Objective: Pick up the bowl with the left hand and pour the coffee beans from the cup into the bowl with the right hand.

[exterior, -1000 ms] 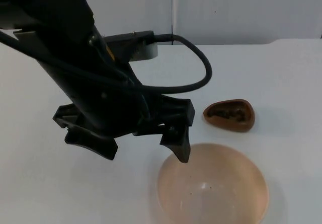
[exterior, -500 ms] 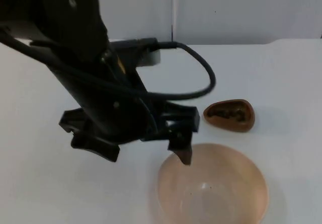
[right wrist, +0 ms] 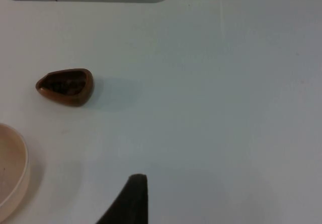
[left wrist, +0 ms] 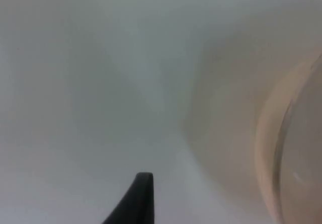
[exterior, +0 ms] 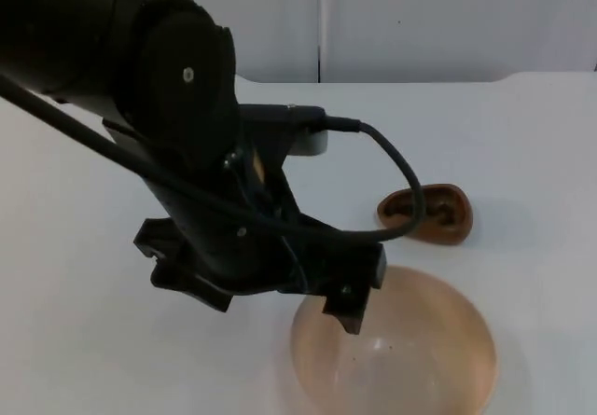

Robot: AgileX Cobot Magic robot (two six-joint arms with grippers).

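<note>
A pale peach bowl (exterior: 401, 354) stands near the table's front edge, with nothing in it. Behind it, a little to the right, lies a small brown cup (exterior: 438, 214) holding dark coffee beans. My left gripper (exterior: 270, 298) is open and wide, low over the table at the bowl's left side. One of its fingers (exterior: 348, 311) hangs over the bowl's back-left rim, and the other finger (exterior: 191, 284) is well outside it. The left wrist view has the bowl's rim (left wrist: 269, 148) close by. My right gripper (right wrist: 128, 201) stays off to the right of the cup (right wrist: 65, 86) and the bowl (right wrist: 10, 171).
The white table (exterior: 522, 135) runs back to a grey partition wall (exterior: 448, 19). The left arm's black body (exterior: 159, 89) covers much of the table's left half. Bare table lies to the right of the cup.
The left arm has come down a little. Its right finger was already over the bowl's rim and is now lower. Bowl and cup have not moved.
</note>
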